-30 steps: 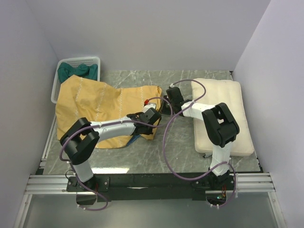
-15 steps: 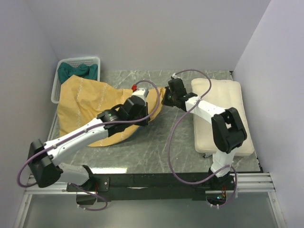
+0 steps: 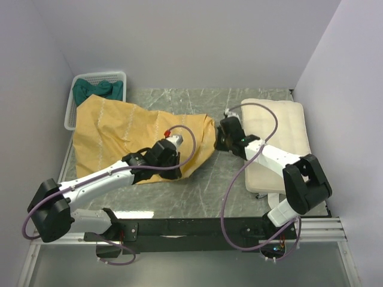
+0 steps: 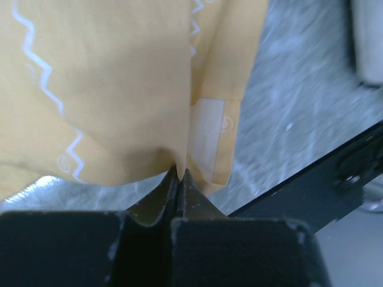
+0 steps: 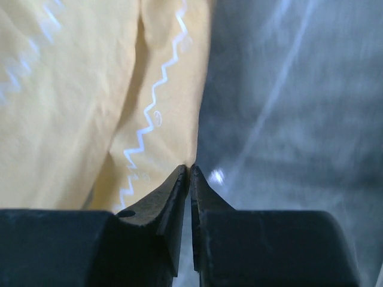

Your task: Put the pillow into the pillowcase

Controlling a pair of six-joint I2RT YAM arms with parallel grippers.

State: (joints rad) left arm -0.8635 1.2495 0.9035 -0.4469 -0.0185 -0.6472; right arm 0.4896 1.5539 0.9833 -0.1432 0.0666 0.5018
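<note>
The pillowcase (image 3: 119, 128) lies spread on the left half of the table, mustard-yellow side out with white zigzag lines. No blue side shows. My left gripper (image 3: 173, 167) is shut on its near edge by a pale label, as the left wrist view shows (image 4: 181, 173), with yellow fabric (image 4: 108, 89) ahead. My right gripper (image 3: 218, 139) is shut on the case's right edge; in the right wrist view (image 5: 190, 168) the fabric (image 5: 78, 89) fills the left. The cream quilted pillow (image 3: 287, 137) lies flat at the right, beside the right arm.
A white basket (image 3: 99, 76) holding green cloth (image 3: 96, 89) stands at the back left corner. Walls close in the left, back and right. A black rail (image 3: 197, 226) runs along the table's near edge.
Both grippers have moved nearer, the left one slightly left and the right one slightly right, while holding the pillowcase. Its right edge now reaches further right and the cloth lies flatter.
</note>
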